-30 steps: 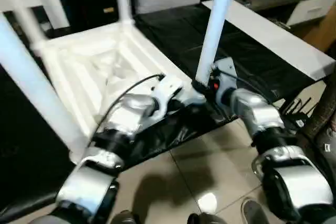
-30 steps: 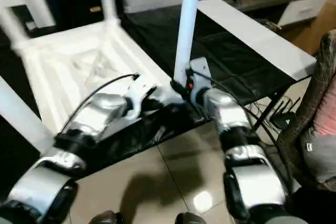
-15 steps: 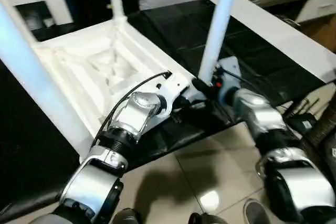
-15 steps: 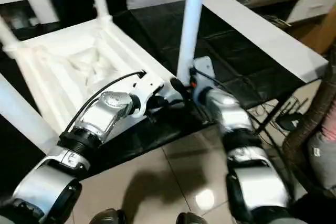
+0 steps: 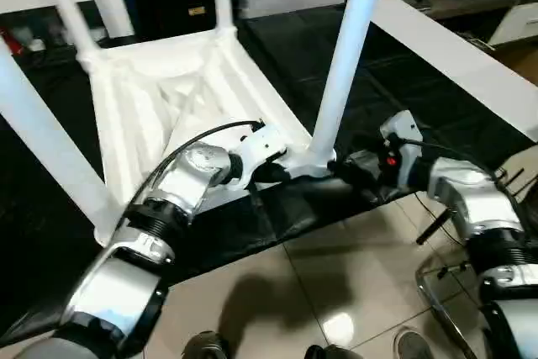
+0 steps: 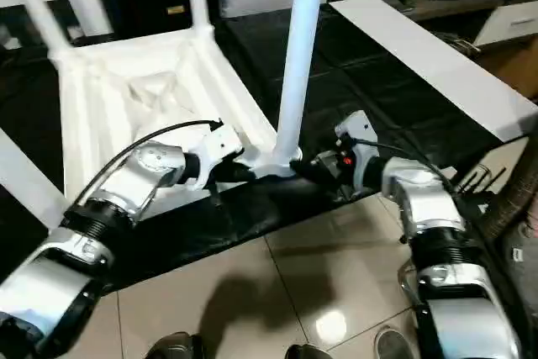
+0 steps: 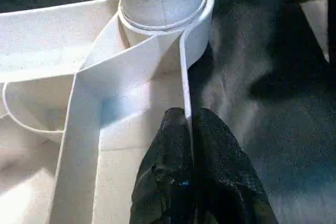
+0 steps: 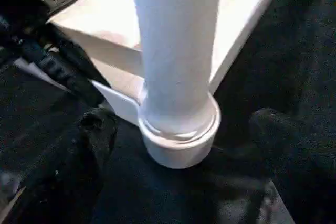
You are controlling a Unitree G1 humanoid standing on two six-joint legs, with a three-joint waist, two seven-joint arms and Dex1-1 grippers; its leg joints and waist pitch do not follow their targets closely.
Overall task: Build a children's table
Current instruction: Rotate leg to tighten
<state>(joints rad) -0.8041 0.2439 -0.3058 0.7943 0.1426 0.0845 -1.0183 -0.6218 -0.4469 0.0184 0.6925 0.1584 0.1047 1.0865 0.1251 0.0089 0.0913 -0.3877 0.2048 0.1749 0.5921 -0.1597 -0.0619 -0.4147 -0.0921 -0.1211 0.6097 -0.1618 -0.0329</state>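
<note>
Seemingly, table rim [image 7: 185, 77] between left fingers [image 7: 215, 150]

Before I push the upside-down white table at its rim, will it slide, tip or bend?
The children's table lies flat on its top on a black sheet, so tipping seems unlikely. The sheet may bunch. The rim wall looks thin, so it may flex.

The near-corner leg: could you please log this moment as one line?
leg: upright in corner socket | left gripper: shut on table rim | right gripper: open, astride leg base
</note>
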